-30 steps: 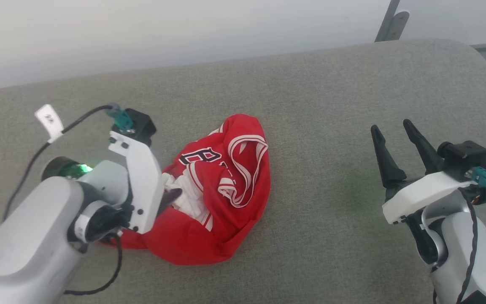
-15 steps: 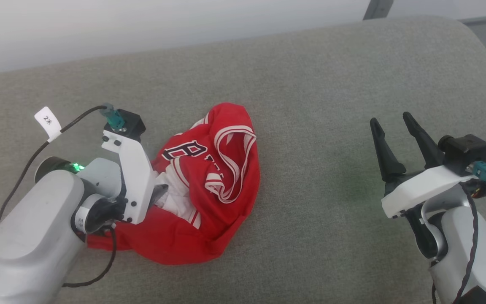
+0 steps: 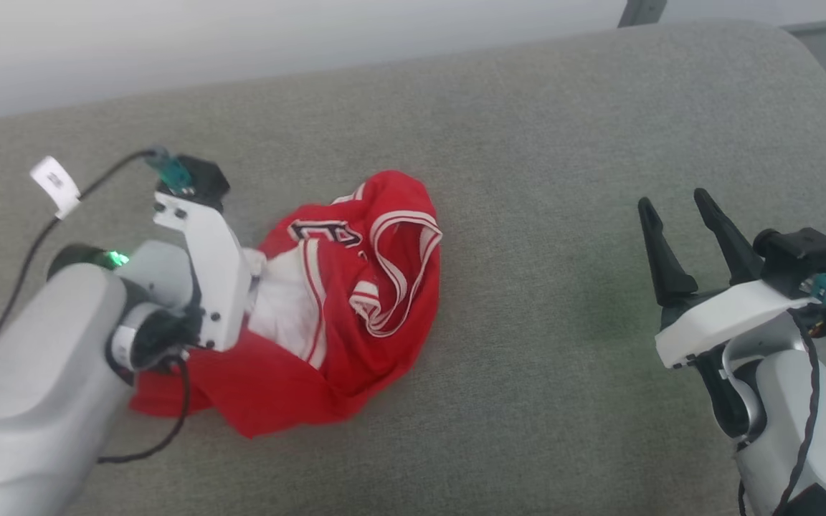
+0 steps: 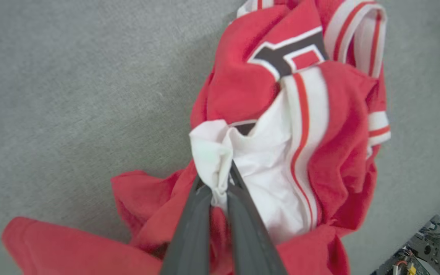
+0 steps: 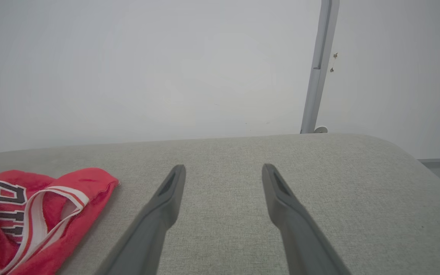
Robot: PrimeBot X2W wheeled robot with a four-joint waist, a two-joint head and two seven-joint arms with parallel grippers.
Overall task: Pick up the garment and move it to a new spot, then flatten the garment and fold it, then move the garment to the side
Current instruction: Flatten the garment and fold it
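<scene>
**A:** What's there, counted?

**B:** One garment (image 3: 363, 301): red, with white striped trim and dark lettering, bunched in a heap. It lies on one grey padded surface (image 3: 542, 143). There are two grippers with two dark fingers each. One grey pole (image 5: 317, 76) stands past the far edge, at about one o'clock in the head view. One white tag (image 3: 54, 185) sits on the left arm's cable.

**A:** Where does the garment lie?

**B:** Slightly toward eight o'clock from the middle of the head view, spread between the left arm and the open centre of the pad.

**A:** And the left gripper?

**B:** The left gripper (image 4: 222, 182) reaches in at the garment's nine o'clock side. In its wrist view the fingers are drawn almost together, pinching a gathered fold of the white lining. The fold bulges out past the tips toward twelve o'clock. Red cloth lies beneath and on both sides of the fingers.

**A:** Is the fold lifted off the pad?

**B:** I cannot tell. The rest of the heap rests on the surface.

**A:** The right one?

**B:** The right gripper (image 3: 672, 199) is at the garment's three o'clock, well apart from it. Its fingers are spread wide, pointing toward twelve, with nothing between them and touching nothing. In its own wrist view the garment's edge is at eight o'clock.
</scene>
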